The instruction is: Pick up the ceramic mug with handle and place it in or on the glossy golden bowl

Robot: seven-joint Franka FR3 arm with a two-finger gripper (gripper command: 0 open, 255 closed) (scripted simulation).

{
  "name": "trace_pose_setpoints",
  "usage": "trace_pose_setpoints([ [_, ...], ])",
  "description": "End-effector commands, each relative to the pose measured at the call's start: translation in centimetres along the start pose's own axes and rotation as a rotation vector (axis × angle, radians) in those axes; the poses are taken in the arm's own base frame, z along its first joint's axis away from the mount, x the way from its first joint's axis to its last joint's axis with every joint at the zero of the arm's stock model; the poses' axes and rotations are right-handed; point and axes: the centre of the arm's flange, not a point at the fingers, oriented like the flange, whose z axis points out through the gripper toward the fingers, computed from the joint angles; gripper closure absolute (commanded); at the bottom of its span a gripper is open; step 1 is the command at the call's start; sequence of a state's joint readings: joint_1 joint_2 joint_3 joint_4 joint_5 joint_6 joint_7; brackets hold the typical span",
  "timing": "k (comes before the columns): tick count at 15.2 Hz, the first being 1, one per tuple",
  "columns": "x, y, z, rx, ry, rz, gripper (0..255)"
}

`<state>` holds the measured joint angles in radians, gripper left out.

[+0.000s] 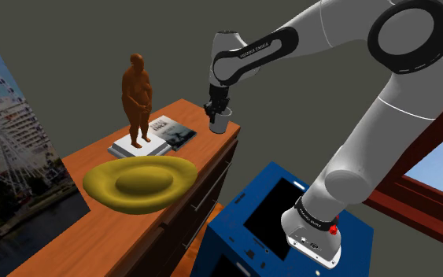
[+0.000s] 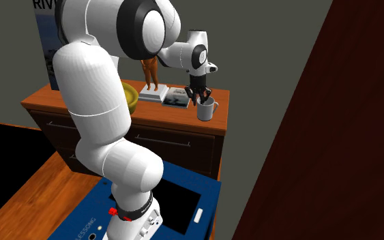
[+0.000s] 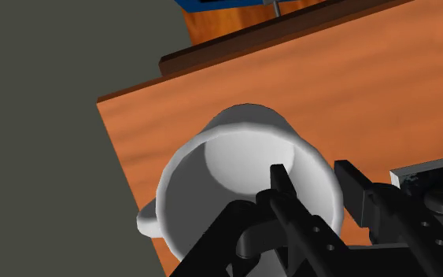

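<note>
I'm looking at a wooden counter (image 1: 101, 236) with drawer fronts (image 2: 156, 140), set against a plain grey wall (image 1: 70, 47) that carries a Ferris-wheel poster (image 1: 7, 134). A red-framed window (image 1: 416, 197) shows blue sky. The floor (image 2: 54, 177) is wood, and a dark maroon wall (image 2: 333, 136) stands alongside.

Looks like a room in a home. Shown by a wooden dresser (image 1: 101, 236) with drawers, set against a plain grey wall (image 2: 272, 54). Ornaments on the dresser top: a brown figurine (image 1: 138, 98) standing on books (image 1: 160, 135), a golden bowl (image 1: 138, 182) beside them. Also a city poster (image 1: 11, 142) behind, a wood-framed window (image 1: 416, 185), a wooden floor (image 2: 26, 198).
</note>
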<state>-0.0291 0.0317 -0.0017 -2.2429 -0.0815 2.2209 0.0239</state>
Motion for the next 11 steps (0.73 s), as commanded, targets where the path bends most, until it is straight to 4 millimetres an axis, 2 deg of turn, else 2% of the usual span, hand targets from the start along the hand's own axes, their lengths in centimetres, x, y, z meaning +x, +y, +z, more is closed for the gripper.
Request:
trace_pose_setpoints([
  [1, 0.0, 0.0, 0.0, 0.000, 0.000, 0.000, 255],
  [8, 0.0, 0.0, 0.0, 0.000, 0.000, 0.000, 255],
  [11, -0.1, 0.1, -1.6, 0.000, 0.000, 0.000, 255],
])
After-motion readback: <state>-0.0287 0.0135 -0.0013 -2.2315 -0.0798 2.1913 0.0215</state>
